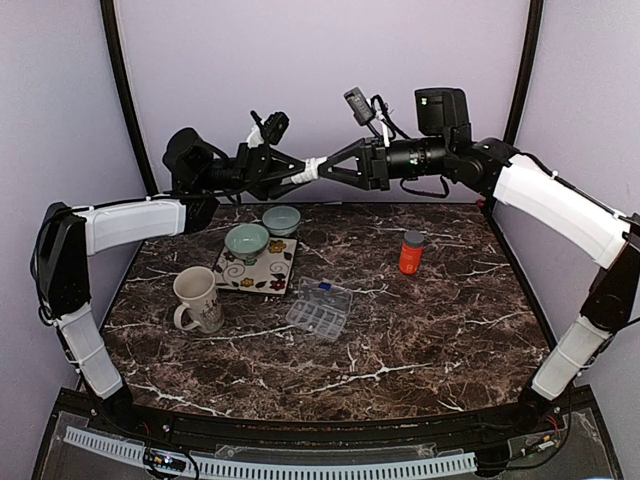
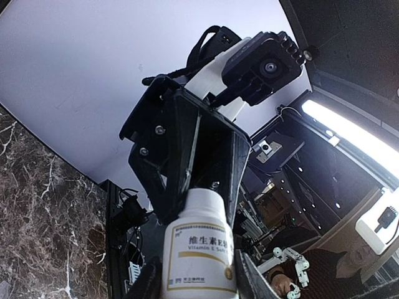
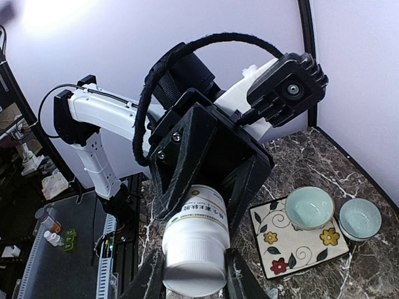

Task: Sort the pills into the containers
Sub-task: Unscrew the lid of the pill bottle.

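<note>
A white pill bottle with a gold-trimmed label hangs high above the back of the table, held from both ends. My left gripper is shut on the bottle's body. My right gripper is shut on its ribbed white cap. In the top view the left gripper and right gripper meet nose to nose. The clear organiser box, with its containers, lies flat mid-table with a small blue item at its far edge. No pills are in view.
An orange bottle stands at the right back. A cream mug sits at the left. Two pale green bowls rest on and beside a flowered tile. In the right wrist view the bowls show below.
</note>
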